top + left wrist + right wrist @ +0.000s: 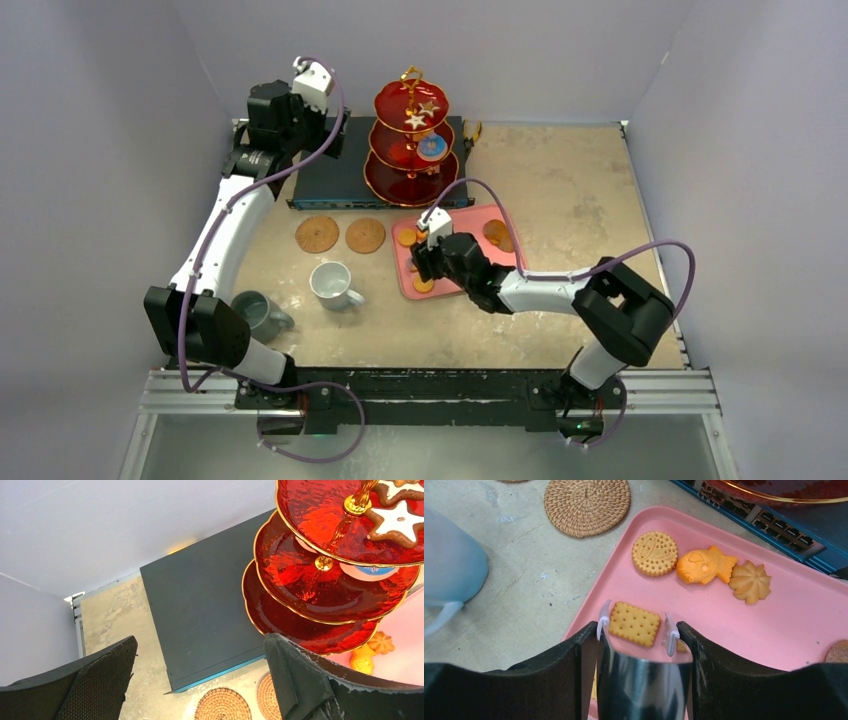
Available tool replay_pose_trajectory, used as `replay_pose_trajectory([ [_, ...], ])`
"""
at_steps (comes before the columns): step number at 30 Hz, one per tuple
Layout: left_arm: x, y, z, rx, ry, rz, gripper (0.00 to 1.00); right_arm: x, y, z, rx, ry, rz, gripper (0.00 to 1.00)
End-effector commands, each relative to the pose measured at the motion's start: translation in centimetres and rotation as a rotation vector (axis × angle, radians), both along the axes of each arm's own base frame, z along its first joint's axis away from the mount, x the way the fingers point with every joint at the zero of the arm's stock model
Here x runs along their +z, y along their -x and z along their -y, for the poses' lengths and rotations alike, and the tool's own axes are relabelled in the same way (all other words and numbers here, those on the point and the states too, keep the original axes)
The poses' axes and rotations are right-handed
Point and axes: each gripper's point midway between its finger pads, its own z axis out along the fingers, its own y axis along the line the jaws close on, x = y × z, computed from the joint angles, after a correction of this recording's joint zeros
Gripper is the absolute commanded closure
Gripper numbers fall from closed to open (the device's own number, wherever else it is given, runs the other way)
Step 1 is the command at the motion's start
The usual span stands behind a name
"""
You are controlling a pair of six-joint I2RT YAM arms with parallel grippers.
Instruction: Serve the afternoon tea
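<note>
The red three-tier stand (410, 140) stands at the back on the dark box, with star cookies (397, 522) on its top tier. My right gripper (636, 640) is shut on metal tongs (644, 680). The tong tips stand open on either side of a rectangular cracker (635, 623) on the pink tray (774, 630). A round cookie (654, 553), a fish pastry (704, 566) and a flower cookie (750, 582) lie beyond it. My left gripper (200, 680) is open and empty, held high left of the stand (310, 580). The white mug (332, 284), the grey mug (257, 312) and two woven coasters (317, 234) sit on the table.
The flat dark box (205, 615) lies under the stand at the back, its blue edge facing the coasters (222, 705). The pink tray (462, 222) sits right of the coasters. The white mug (449, 565) is close on the left of my right gripper. Grey walls enclose the table.
</note>
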Motion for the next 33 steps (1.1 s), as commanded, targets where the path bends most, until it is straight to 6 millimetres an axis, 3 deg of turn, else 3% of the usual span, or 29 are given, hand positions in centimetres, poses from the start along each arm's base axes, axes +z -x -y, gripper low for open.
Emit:
replay_pose_trajectory([
  [1, 3.6, -0.1, -0.1, 0.001, 0.021, 0.088, 0.01, 0.7, -0.4, -0.9, -0.013, -0.047, 0.025, 0.41],
  [8, 4.0, -0.1, -0.1, 0.001, 0.023, 0.097, 0.01, -0.3, -0.3, -1.0, -0.010, -0.028, 0.009, 0.42],
  [12, 4.0, -0.2, -0.1, 0.001, 0.024, 0.098, 0.01, -0.3, -0.4, -0.9, -0.018, -0.022, 0.012, 0.48],
  [21, 4.1, -0.2, -0.2, 0.004, 0.019, 0.102, 0.01, 2.5, -1.0, -0.1, -0.047, -0.024, 0.068, 0.60],
  [26, 3.9, -0.2, -0.3, 0.007, 0.021, 0.099, 0.01, 6.3, -1.6, -1.1, -0.017, -0.042, 0.117, 0.60],
  [33, 3.9, -0.2, -0.4, 0.012, 0.021, 0.098, 0.01, 16.0, -4.9, -2.3, -0.020, -0.103, 0.273, 0.60],
])
